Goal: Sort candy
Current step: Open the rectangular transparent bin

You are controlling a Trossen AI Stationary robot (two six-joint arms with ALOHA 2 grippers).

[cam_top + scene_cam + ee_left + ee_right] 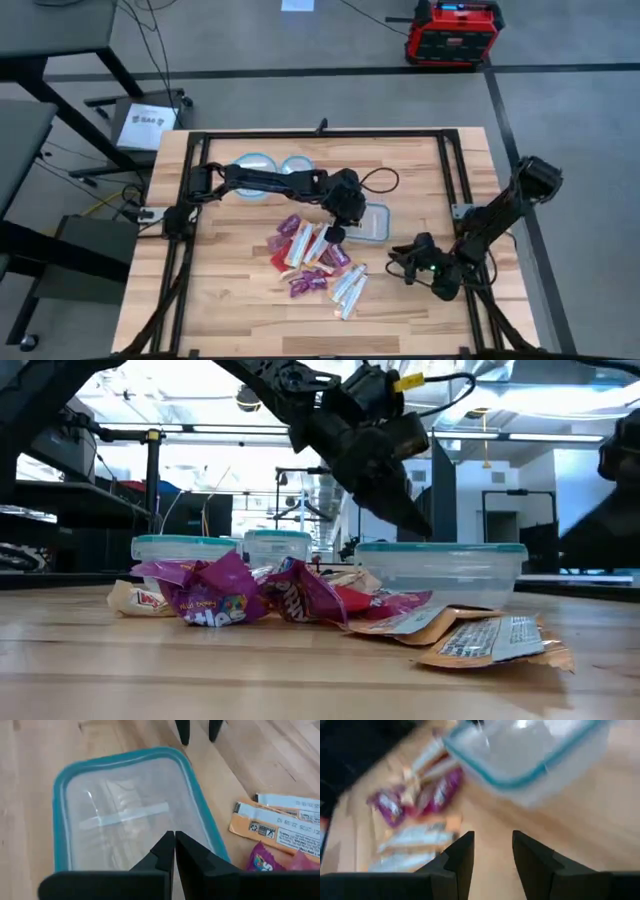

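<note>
So, going from the left side of the table [220, 300]: two round containers w/ blue rims [252, 165] stand near the far edge, side by side. The left arm reaches across them toward the middle, and the left gripper [334, 234] hangs at the near-left corner of the rectangular container [374, 222], above the far end of the candy pile; its fingers [165, 852] are pressed together, nothing between them. The candy [312, 258] lies in a loose heap approx. at the table centre, just beside the rectangular container on its near-left side: purple and red packets, orange-white bars, and pale silvery wrappers at the right end of the heap. More to the right, the right gripper [396, 258] is low over the wood, apart from the candy, w/ its jaws parted and empty.
</note>
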